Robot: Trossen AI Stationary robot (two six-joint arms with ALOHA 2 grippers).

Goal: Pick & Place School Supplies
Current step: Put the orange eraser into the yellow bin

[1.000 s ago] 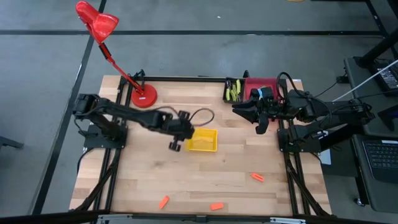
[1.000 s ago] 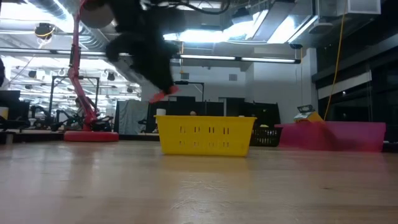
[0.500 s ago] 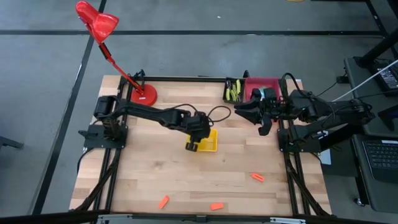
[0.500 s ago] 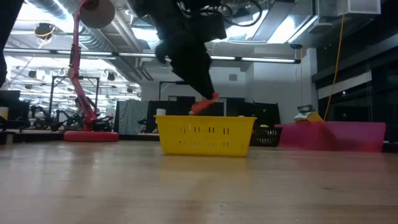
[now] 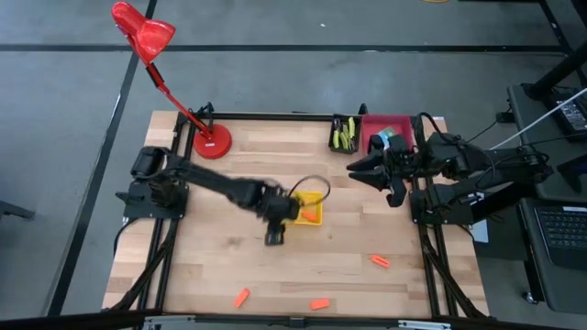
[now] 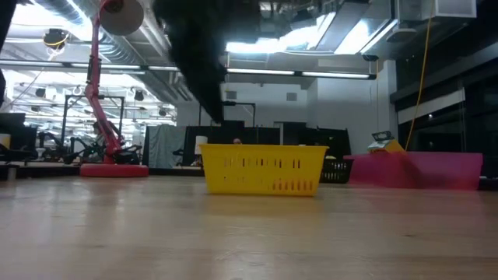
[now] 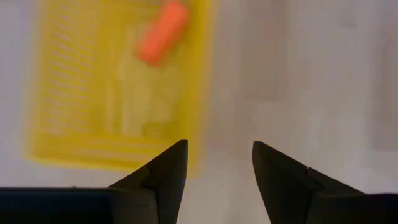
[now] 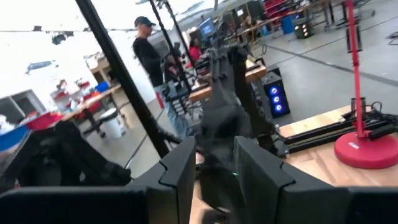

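Note:
An orange piece (image 5: 310,215) lies loose on the floor of the yellow bin (image 5: 316,198) at mid table; the left wrist view shows the orange piece (image 7: 163,32) inside the yellow bin (image 7: 74,93). My left gripper (image 5: 275,235) hangs open just off the bin's near-left corner, fingers apart (image 7: 216,155) over bare wood. Three more orange pieces (image 5: 379,261) (image 5: 241,297) (image 5: 319,303) lie near the front edge. My right gripper (image 5: 353,170) waits open (image 8: 214,168) beside the red tray (image 5: 400,121), which holds a blue-green box (image 5: 385,137).
A black tray (image 5: 344,135) with yellow-green-handled scissors stands at the back, left of the red tray. The red desk lamp's base (image 5: 212,142) sits at the back left. Bare wood lies between the bin and the front-edge pieces.
My left gripper carried an orange piece toward the right over the yellow bin, opened and let it go; the piece now lies in the bin. The gripper has then drawn back toward the near edge, off the bin's corner.

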